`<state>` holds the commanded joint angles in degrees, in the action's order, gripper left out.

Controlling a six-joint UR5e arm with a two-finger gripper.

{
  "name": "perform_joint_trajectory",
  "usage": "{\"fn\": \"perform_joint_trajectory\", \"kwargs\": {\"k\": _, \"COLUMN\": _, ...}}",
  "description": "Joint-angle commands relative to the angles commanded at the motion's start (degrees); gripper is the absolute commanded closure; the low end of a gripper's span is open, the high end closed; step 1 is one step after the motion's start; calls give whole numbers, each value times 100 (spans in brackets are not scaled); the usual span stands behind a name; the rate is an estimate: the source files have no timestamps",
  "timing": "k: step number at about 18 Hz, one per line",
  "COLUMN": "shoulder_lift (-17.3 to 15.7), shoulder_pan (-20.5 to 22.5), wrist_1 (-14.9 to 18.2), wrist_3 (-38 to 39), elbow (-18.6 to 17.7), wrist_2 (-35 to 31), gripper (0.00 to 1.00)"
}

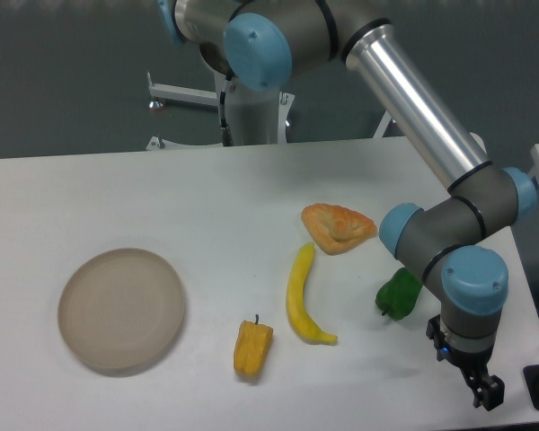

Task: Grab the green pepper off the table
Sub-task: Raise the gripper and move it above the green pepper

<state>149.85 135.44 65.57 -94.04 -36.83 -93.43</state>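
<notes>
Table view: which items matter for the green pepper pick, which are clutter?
In play:
green pepper, partly behind the arm
table
gripper, jaws apart from the pepper

Just lying about:
yellow pepper
banana
pastry
beige plate

No legible text, label, brand or number on any surface in view.

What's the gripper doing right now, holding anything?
Gripper: holding nothing; it is open. It hangs low near the white table's front right edge, beside the small glossy green pepper, not touching it.
</notes>
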Motion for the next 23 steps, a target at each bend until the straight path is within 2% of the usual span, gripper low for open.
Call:
{"fn": "perform_joint_trajectory", "kwargs": {"k": 7, "shoulder_lift": -131, "shoulder_pan": -18, "wrist_1": 26, "wrist_3": 17, "elbow": -105, "wrist_2": 79, "gripper": 0}}
{"fn": "perform_joint_trajectory", "kwargs": {"k": 10, "shoulder_lift": -263, "shoulder_pan": -26, "wrist_1": 61, "wrist_3": 114, "elbow": -263, "wrist_2": 79, "gripper": 0}}
{"fn": "perform_joint_trajectory", "kwargs": {"k": 14, "shoulder_lift": -527, "shoulder_pan": -18, "wrist_1": 324, "wrist_3": 430, "elbow": -518, "wrist_2": 263, "gripper": 0}}
{"fn": "perform_joint_trajectory", "kwargs": {"k": 17, "shoulder_lift": -860, "shoulder_pan": 17, "wrist_1": 457, "wrist_3": 773, "elbow": -921, "wrist_2": 483, "gripper": 0}}
{"fn": "perform_joint_trajectory", "kwargs": {"k": 20, "shoulder_lift": -1308, "shoulder_pan": 166, "wrist_1": 466, "wrist_3": 808, "elbow": -1527, "wrist_2": 650, "gripper": 0}}
{"fn": "perform_joint_trajectory", "kwargs": {"k": 23, "shoulder_lift": -1669, "shoulder_pan": 342, "wrist_1": 519, "wrist_3": 1220, "elbow": -2072, "wrist_2": 1115, "gripper": 0}}
